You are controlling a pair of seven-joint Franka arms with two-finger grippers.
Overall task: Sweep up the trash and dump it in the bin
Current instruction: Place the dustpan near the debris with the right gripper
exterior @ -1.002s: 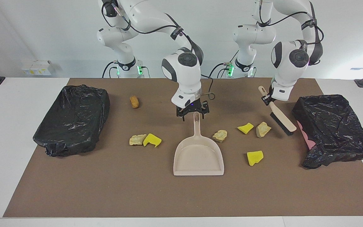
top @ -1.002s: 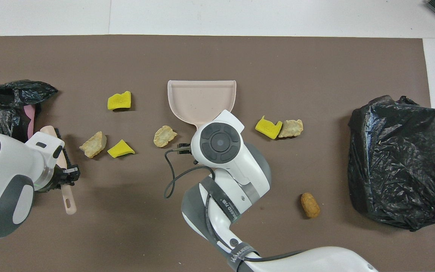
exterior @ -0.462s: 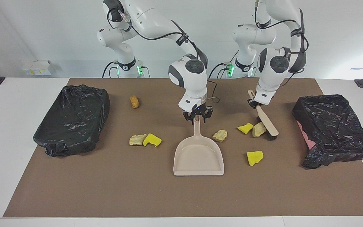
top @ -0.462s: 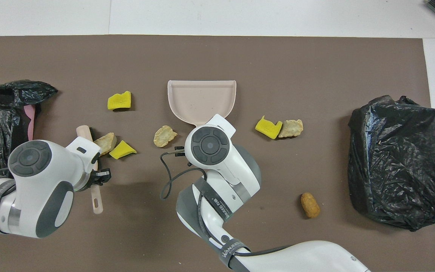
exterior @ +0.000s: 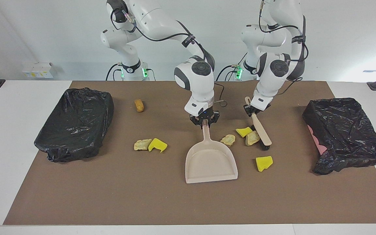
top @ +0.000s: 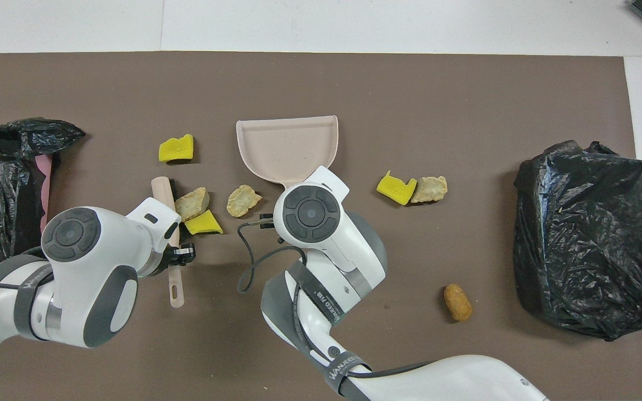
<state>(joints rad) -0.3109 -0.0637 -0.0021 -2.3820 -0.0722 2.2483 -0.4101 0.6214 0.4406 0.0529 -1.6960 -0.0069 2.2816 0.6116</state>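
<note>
My right gripper (exterior: 204, 121) is shut on the handle of the beige dustpan (exterior: 211, 161), which lies flat on the brown mat. My left gripper (exterior: 250, 110) is shut on the beige-handled brush (exterior: 260, 130). The brush's black bristles press against a beige lump (exterior: 252, 137) and a yellow sponge chunk (exterior: 243, 131), beside another beige lump (exterior: 228, 139) next to the pan's handle. More trash lies loose: a yellow chunk (exterior: 264, 163), a yellow and beige pair (exterior: 157, 145), and a brown nugget (exterior: 139, 105). In the overhead view the right wrist hides the pan's handle.
A bin lined with a black bag (exterior: 346, 133) stands open at the left arm's end of the table, some pink showing inside. A second black-bagged bin (exterior: 75, 122) sits at the right arm's end. The brown mat (exterior: 109, 195) covers the table's middle.
The left gripper swept the brush toward the dustpan, pushing a yellow chunk and a beige lump along. The right gripper came down and shut on the pan's handle; the pan turned slightly.
</note>
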